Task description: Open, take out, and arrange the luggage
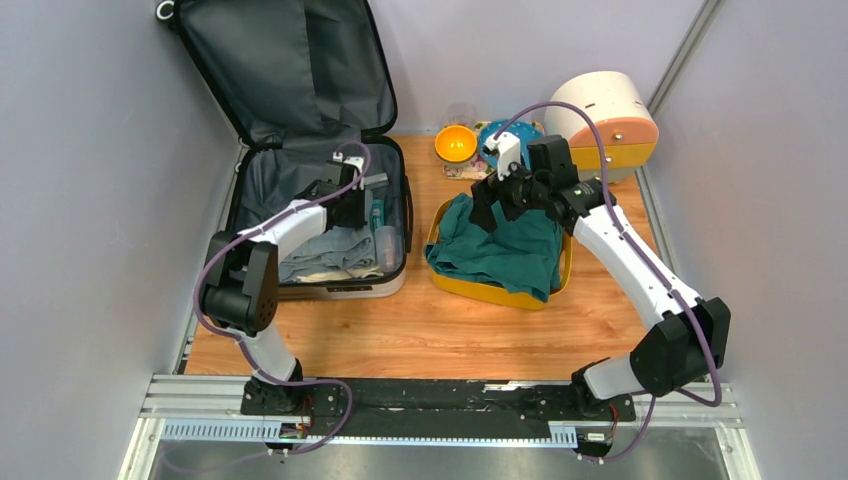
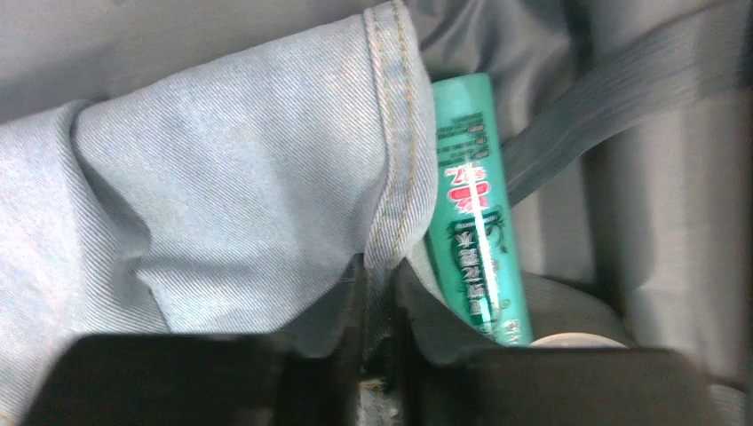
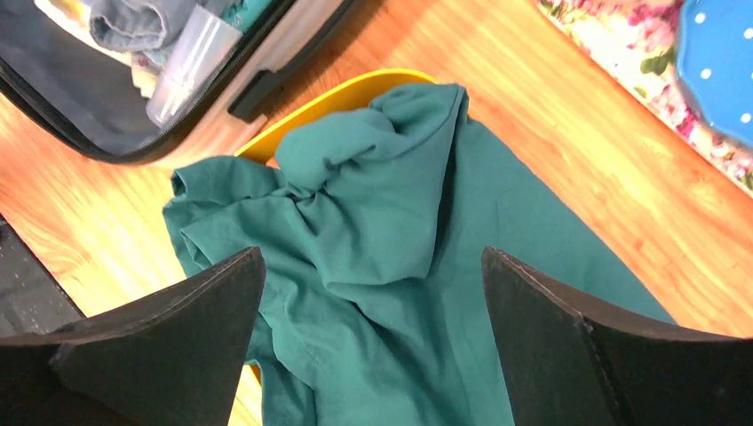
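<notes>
The luggage (image 1: 340, 290) lies open at the left of the table, its dark-lined lid (image 1: 300, 60) leaning against the back wall. Inside are folded light-blue denim (image 1: 320, 250) and a green tube (image 1: 376, 212). My left gripper (image 1: 362, 205) reaches into the case. In the left wrist view it (image 2: 380, 275) is shut on the stitched hem of the denim (image 2: 222, 177), beside the green tube (image 2: 471, 213). My right gripper (image 3: 373, 266) hangs open, its jaws wide apart and holding nothing, over a teal cloth (image 3: 400, 222) heaped in a yellow bin (image 3: 346, 93).
A round cream-and-orange box (image 1: 605, 120) stands at the back right. An orange bowl (image 1: 455, 143) and a blue dotted plate (image 3: 719, 62) sit on a floral mat behind the bin. A clear cup (image 3: 191, 62) lies in the case. Grey walls close both sides.
</notes>
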`<control>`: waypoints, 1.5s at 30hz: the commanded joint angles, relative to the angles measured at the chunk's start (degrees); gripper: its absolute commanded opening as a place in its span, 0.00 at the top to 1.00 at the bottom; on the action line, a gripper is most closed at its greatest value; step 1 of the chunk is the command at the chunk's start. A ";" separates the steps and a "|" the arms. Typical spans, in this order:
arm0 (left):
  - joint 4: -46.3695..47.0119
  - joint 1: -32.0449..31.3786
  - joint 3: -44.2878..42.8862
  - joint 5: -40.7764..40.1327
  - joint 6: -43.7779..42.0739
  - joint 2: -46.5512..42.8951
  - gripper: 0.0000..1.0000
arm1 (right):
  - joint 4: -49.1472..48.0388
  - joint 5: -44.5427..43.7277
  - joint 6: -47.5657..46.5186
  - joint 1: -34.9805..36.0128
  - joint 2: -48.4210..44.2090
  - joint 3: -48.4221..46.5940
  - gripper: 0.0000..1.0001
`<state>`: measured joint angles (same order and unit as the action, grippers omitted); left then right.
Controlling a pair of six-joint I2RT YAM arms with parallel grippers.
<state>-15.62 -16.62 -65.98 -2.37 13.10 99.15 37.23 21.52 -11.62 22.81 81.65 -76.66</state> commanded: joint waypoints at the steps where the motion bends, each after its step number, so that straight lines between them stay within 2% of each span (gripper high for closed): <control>1: -4.68 5.61 1.91 6.13 3.76 -3.08 0.96 | -3.48 1.68 3.26 0.04 -0.53 -4.10 0.04; 2: -4.16 6.68 2.34 8.06 4.21 -4.13 1.00 | -4.01 2.29 5.27 -0.04 0.00 -5.15 0.04; 6: 3.82 12.39 8.39 20.80 5.53 -11.95 1.00 | -6.38 3.70 13.70 0.92 3.16 -8.31 0.04; 10: 4.72 16.17 11.30 31.87 4.30 -18.89 1.00 | -10.68 7.65 26.09 1.54 6.68 -8.94 0.03; 12: 5.24 18.37 12.36 34.96 4.91 -20.92 1.00 | -11.92 5.48 32.23 3.46 8.87 -9.55 0.03; 16: 5.68 19.08 14.12 40.15 4.74 -26.28 1.00 | -14.64 4.06 37.27 8.73 12.48 -12.54 0.02; 19: 7.79 19.00 15.08 43.31 7.80 -28.39 1.00 | -15.44 3.35 41.30 12.43 16.25 -14.82 0.02; 21: 10.85 18.73 15.44 43.15 12.96 -29.10 1.00 | -14.91 3.18 43.77 14.01 19.33 -17.37 0.02; 24: 12.80 16.80 13.25 42.45 16.33 -28.41 1.00 | -14.56 3.01 43.61 14.98 21.80 -19.31 0.02; 25: 12.63 13.49 12.63 40.36 15.99 -27.53 1.00 | -14.38 2.22 43.44 15.07 22.06 -19.40 0.02; 28: 9.04 10.30 11.13 33.41 11.96 -25.07 1.00 | -13.86 -1.21 42.47 15.07 23.90 -19.66 0.02; 30: 6.05 10.56 11.31 29.90 10.11 -23.23 1.00 | -13.42 -2.96 41.94 14.99 25.84 -20.71 0.02; 33: 2.28 10.56 11.31 29.35 2.64 -21.56 1.00 | -14.46 -1.57 42.99 15.07 28.30 -21.51 0.02; 38: -1.52 10.56 12.01 34.01 -7.28 -20.23 0.99 | -16.84 1.16 46.85 15.69 31.98 -22.39 0.02; 40: -1.87 10.56 13.15 36.37 -8.70 -20.93 0.91 | -17.54 1.77 49.05 15.95 33.31 -23.44 0.02; 41: -1.79 10.56 13.67 37.60 -10.62 -21.37 0.80 | -17.81 1.95 49.67 16.30 34.53 -23.88 0.02; 43: 0.75 10.65 16.92 38.85 -10.64 -23.73 0.67 | -18.95 2.30 50.72 16.83 36.12 -25.37 0.02; 44: 1.72 10.73 18.15 38.93 -10.29 -24.44 0.55 | -18.87 2.21 51.25 17.44 36.74 -25.90 0.01; 45: 3.64 11.08 20.25 40.50 -9.94 -25.84 0.51 | -18.86 1.86 51.52 17.71 37.35 -26.34 0.01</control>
<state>-13.82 -6.13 -50.72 32.97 6.85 78.02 22.72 22.11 36.10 38.61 116.88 -98.63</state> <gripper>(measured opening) 0.407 0.984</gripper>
